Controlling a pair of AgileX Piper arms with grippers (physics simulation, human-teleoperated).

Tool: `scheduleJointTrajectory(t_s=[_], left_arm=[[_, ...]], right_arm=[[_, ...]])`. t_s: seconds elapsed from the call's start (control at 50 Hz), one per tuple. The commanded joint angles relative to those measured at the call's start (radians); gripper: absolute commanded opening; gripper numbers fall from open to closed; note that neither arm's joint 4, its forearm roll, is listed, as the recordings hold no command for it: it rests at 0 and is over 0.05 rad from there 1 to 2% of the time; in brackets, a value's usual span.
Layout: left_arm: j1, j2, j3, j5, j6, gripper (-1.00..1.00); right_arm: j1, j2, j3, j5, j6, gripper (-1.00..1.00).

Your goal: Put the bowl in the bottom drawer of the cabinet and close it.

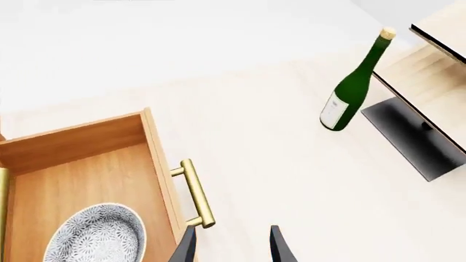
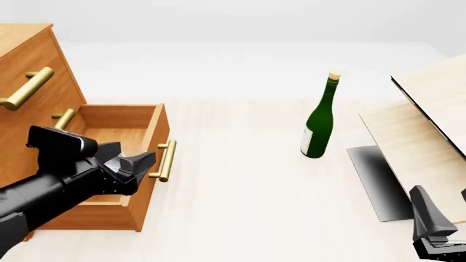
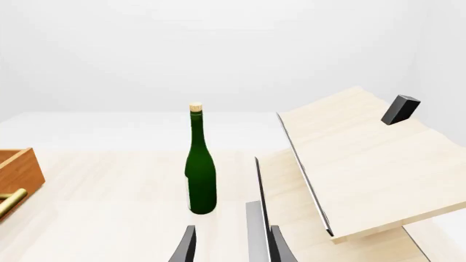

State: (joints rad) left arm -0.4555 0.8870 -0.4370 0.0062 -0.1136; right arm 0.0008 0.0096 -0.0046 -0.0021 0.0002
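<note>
Below your left gripper (image 1: pixel 231 245), the bowl (image 1: pixel 96 234) already sits inside the open bottom drawer (image 1: pixel 80 164) of the cabinet (image 2: pixel 22 60), so placement appears done and closing remains. Your left gripper hangs just outside the drawer front, fingers apart and empty, beside the brass handle (image 1: pixel 195 192). That position suits a push: with the fingers outside the front panel, you can likely press on the handle or panel toward the cabinet. Keep the contact centred, since an off-centre push may skew the drawer.

Your right gripper (image 3: pixel 231 243) hangs well away from the drawer, fingers apart and holding nothing. Ahead of it stands the green bottle (image 3: pixel 200 174), upright on the surface (image 2: pixel 240 191), with pale boards (image 3: pixel 364 164) just beside it. Hold this arm clear; the closing step needs only the left.
</note>
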Motion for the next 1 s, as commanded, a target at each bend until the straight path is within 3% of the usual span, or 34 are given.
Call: scheduleJointTrajectory(t_s=[0.02,0.34,1.0], left_arm=[[-0.032,0.018,-0.007,-0.005,0.002,1.00],[-0.103,0.087,-0.004,-0.045,0.042,1.00],[-0.188,0.280,0.002,-0.159,0.044,1.00]], right_arm=[[0.000,-0.001,0.000,0.000,0.000,1.00],[0.000,-0.001,0.000,0.000,0.000,1.00],[0.000,-0.001,0.000,0.000,0.000,1.00]])
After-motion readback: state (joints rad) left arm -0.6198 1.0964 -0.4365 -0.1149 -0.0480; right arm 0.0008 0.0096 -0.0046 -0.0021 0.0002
